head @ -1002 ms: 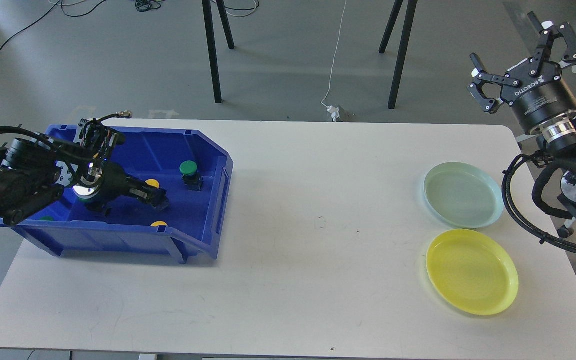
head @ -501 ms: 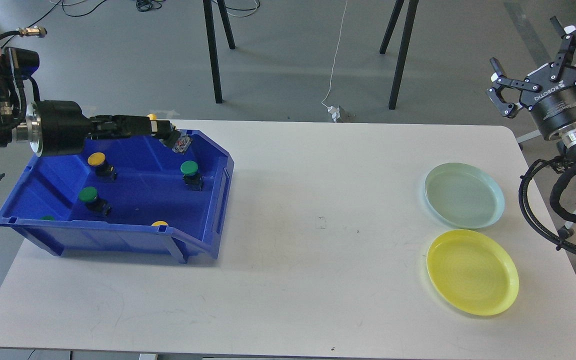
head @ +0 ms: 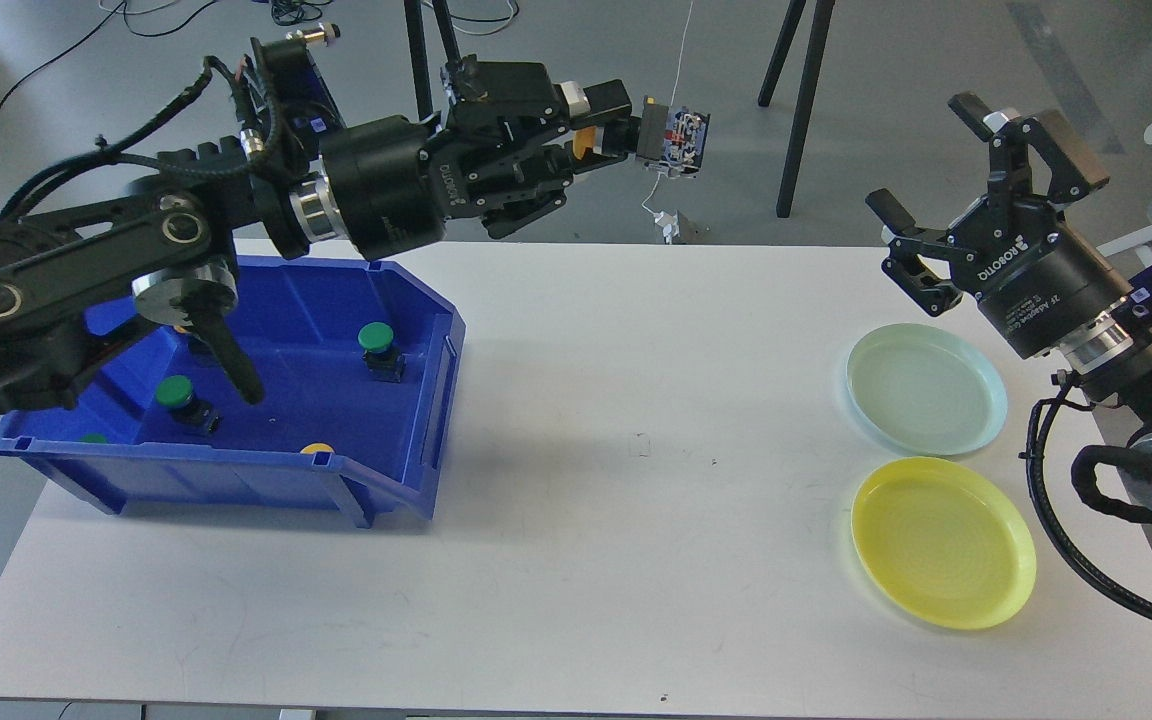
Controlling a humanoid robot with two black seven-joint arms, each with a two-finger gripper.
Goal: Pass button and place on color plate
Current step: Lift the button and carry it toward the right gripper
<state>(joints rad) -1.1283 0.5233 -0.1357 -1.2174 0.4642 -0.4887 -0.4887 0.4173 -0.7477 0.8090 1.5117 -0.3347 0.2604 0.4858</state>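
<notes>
My left gripper (head: 604, 132) is shut on a yellow button (head: 658, 137), held high above the table's far middle edge with its grey base pointing right. My right gripper (head: 956, 185) is open and empty, above the far right of the table, behind the pale green plate (head: 926, 388). The yellow plate (head: 943, 541) lies in front of the green one. The blue bin (head: 236, 470) at the left holds three green buttons (head: 377, 338) (head: 175, 392) and a yellow one (head: 315, 449) at its front wall.
The white table (head: 586, 560) spans the view. Black stand legs (head: 796, 110) and a white cable (head: 671, 120) are on the floor behind it. My left forearm (head: 86, 270) crosses over the bin's back left.
My left gripper has lifted the yellow button out of the bin and carried it up and to the right. My right gripper has moved left.
</notes>
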